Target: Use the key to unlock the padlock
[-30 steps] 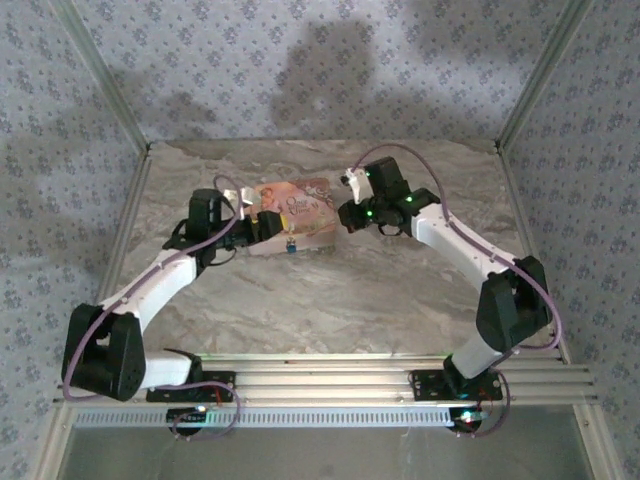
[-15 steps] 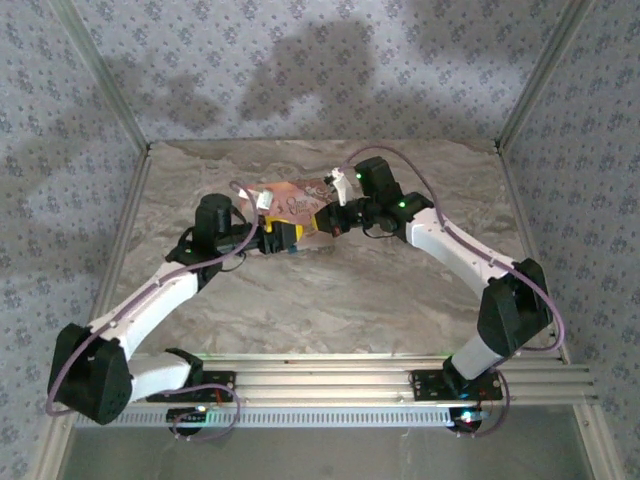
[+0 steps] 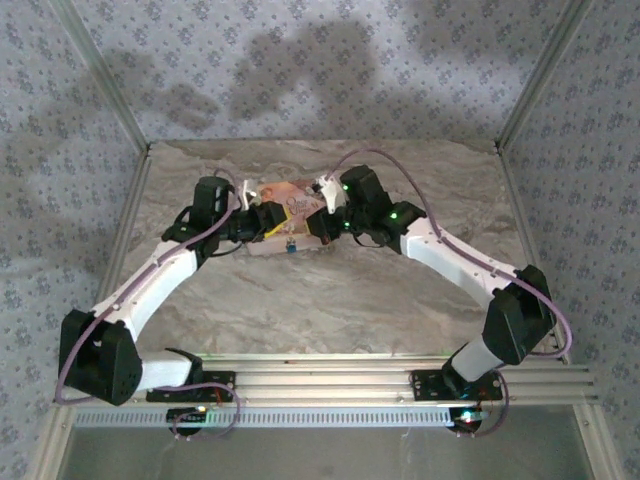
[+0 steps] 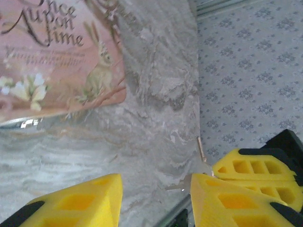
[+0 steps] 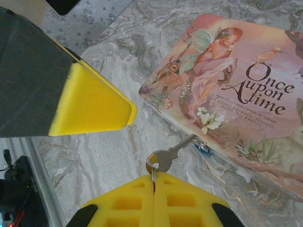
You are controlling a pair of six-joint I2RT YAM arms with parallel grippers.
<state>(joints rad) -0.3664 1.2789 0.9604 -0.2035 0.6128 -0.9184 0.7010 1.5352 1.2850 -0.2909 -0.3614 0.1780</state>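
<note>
The right pincer (image 5: 153,182) pinches the key (image 5: 165,158) by its ring; the left pincer (image 4: 154,187) gapes empty, so the unheld padlock (image 5: 203,149) may slide away.

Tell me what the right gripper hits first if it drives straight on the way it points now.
Likely the blue padlock at the near edge of the pink box: the right gripper, shut on the key, aims the key tip at it. Depth is unclear, so the table could come first.
</note>
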